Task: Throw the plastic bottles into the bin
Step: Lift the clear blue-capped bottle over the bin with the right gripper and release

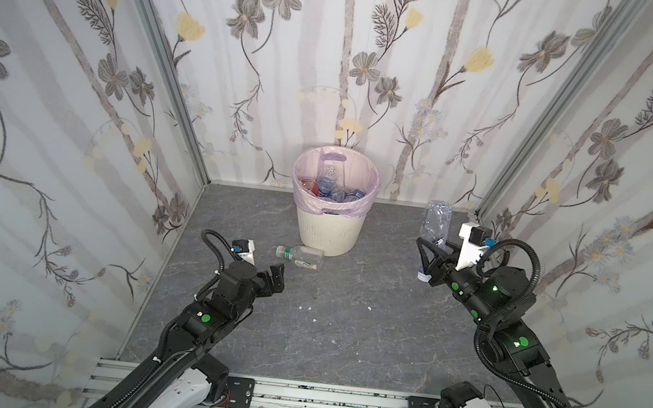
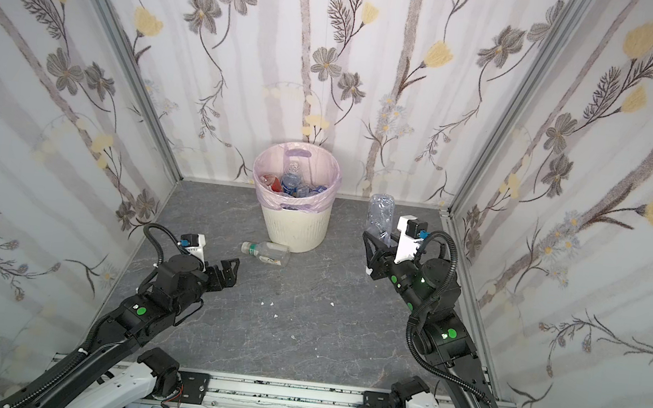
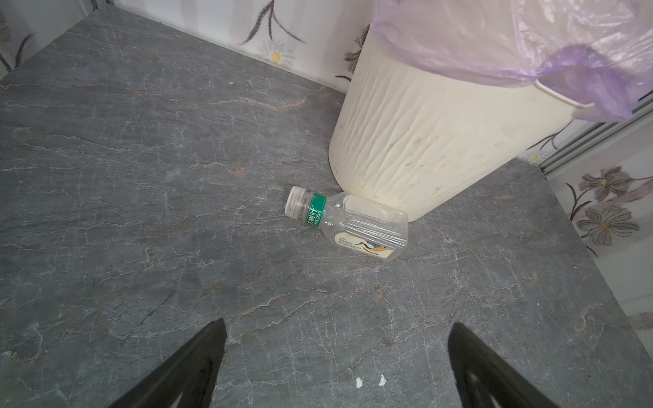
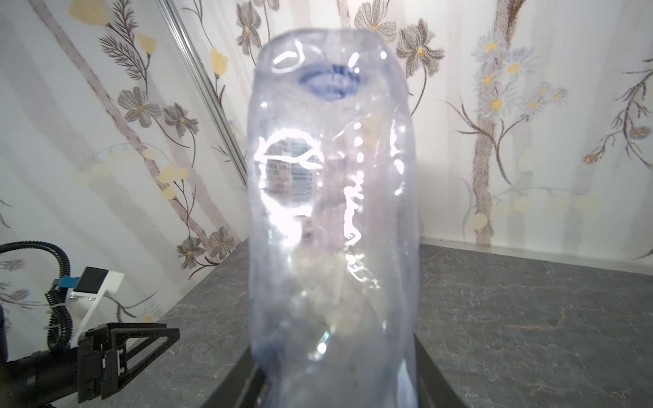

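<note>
While the right gripper [image 1: 430, 251] clamps a crumpled clear plastic bottle [image 1: 435, 221] cap-down, well right of the round cream ribbed bin [image 1: 330, 232], the left gripper [image 1: 276, 278] gapes wide and empty near a small clear green-banded bottle [image 1: 302, 256] lying at that bin's base.

The lying bottle [image 1: 300, 255], at seven o'clock from the bin [image 1: 330, 232] in both top views, shows white Chinese characters and seemingly "335ml" on its green neck band [image 3: 315, 211]. The small print on its bird label [image 3: 364, 247] and the print on the held bottle [image 4: 332, 212] are unreadable.
</note>
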### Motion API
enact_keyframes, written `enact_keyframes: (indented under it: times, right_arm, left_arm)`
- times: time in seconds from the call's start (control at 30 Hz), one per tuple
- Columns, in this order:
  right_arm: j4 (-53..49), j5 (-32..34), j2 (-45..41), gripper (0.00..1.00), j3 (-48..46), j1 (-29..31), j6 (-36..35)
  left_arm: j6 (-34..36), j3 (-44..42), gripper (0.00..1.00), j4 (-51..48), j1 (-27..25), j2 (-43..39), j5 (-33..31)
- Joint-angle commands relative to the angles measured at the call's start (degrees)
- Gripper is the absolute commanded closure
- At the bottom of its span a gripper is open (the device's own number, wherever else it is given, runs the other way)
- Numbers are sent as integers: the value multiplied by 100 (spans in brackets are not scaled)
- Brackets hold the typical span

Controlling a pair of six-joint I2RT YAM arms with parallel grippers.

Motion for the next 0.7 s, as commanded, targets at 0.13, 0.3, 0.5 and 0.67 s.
enact_keyframes:
  times: [0.13, 0.3, 0.5, 0.67]
  right_arm:
    - [489, -476, 1387, 56, 1371, 35, 8]
    - [40, -728, 4087, 49, 4183, 178, 355]
    - [-1802, -932, 6632, 12, 7716, 267, 574]
    - [-648, -778, 5676, 1, 6128, 310, 593]
  left_arm:
    - [-238, -22, 0, 122, 6, -48, 3]
    - [-307, -41, 0, 118, 8, 78, 79]
    - [-378, 84, 0, 116, 8, 150, 346]
    - [-369, 65, 0, 107, 7, 95, 182]
